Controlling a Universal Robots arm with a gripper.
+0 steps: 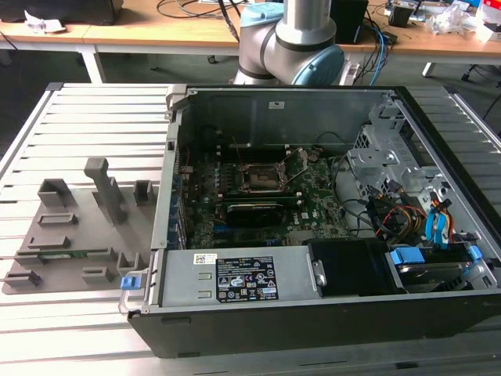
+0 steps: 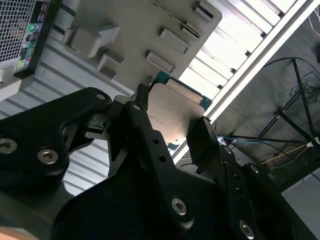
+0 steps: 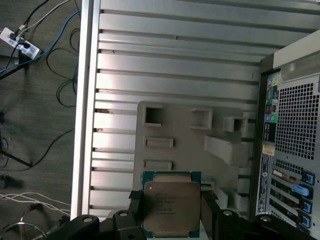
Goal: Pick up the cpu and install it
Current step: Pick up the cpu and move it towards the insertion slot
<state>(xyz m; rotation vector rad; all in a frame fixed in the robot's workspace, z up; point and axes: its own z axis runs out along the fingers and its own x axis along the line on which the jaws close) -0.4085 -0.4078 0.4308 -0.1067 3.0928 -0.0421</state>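
Observation:
The cpu, a small square chip with a pale metal top and a green rim, sits between the black fingers of my gripper, which is shut on its two opposite edges. In the second wrist view the cpu shows from its other side, clamped by the gripper. It hangs in the air above the grey plastic tray and the slatted table. The black motherboard socket with its metal frame lies inside the open computer case.
The grey tray with upright holders lies on the slatted metal table at the exterior view's left of the case. The arm's base stands behind the case. Cables, drive bays and a power supply crowd the case interior.

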